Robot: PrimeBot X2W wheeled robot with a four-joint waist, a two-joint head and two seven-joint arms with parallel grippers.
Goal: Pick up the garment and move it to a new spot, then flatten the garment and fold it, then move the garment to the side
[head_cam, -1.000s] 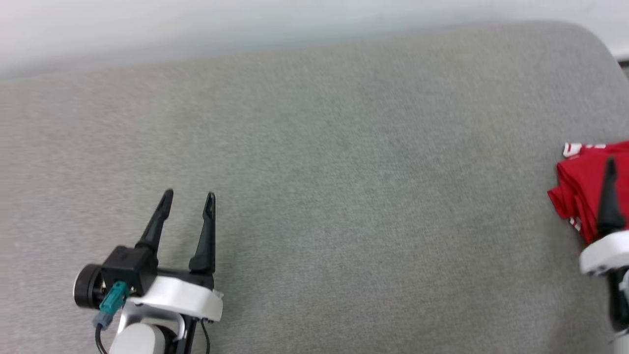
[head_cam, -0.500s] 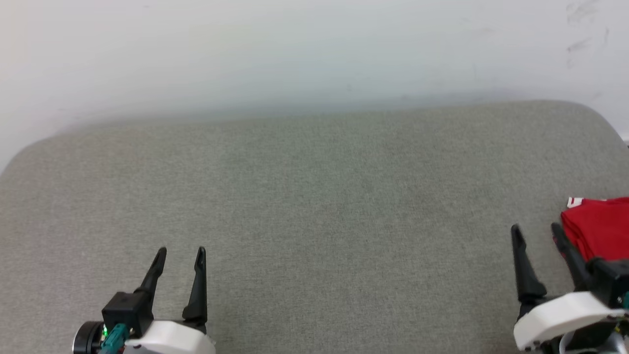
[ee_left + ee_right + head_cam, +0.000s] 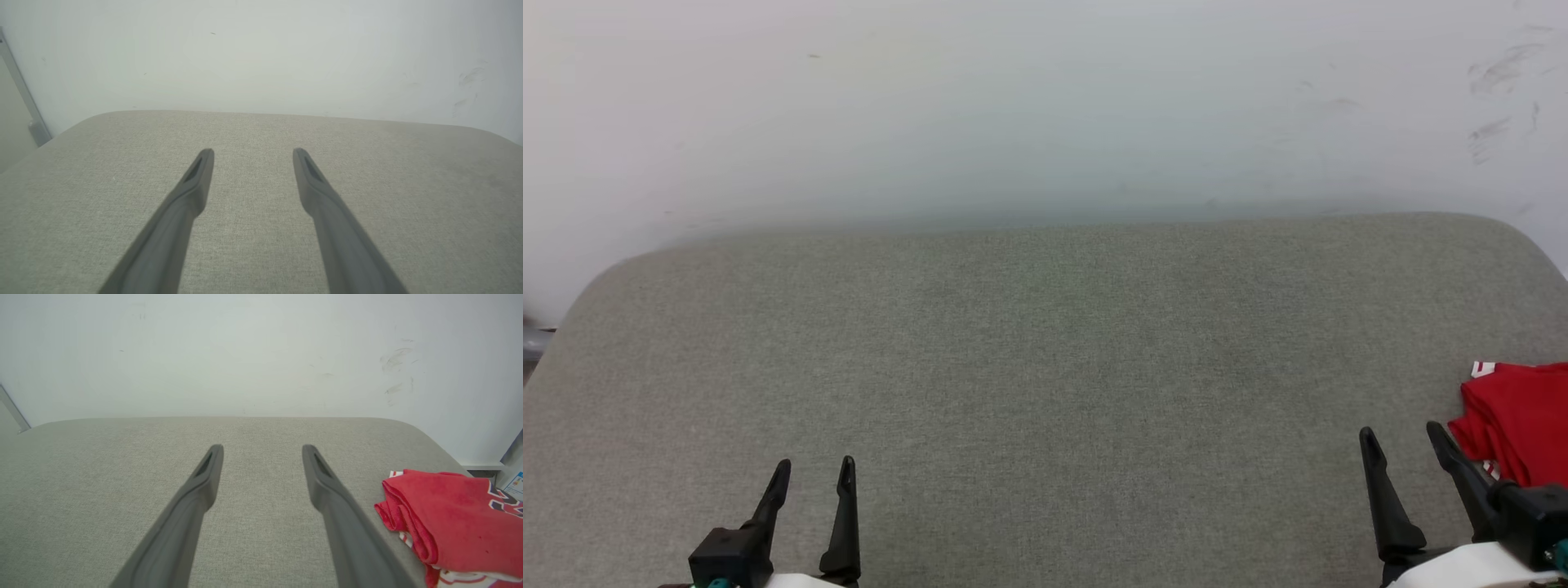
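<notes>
red jersey (image 3: 1515, 416) lies folded at the cushion (image 3: 1045, 367) edge; left gripper (image 3: 815, 464) and right gripper (image 3: 1400, 430) gape empty: retreat without brushing it.

A broad grey woven-fabric cushioned surface (image 3: 1045, 367) with rounded corners carries a folded red jersey garment (image 3: 1515, 420) at its right edge.

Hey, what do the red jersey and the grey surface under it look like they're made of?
Red jersey: soft, thin fabric, probably a synthetic knit, matte; it lies in limp, rounded folds. Grey surface: woven upholstery-like cloth, matte, with a fine speckled weave and rounded corners; any padding beneath cannot be told.
</notes>
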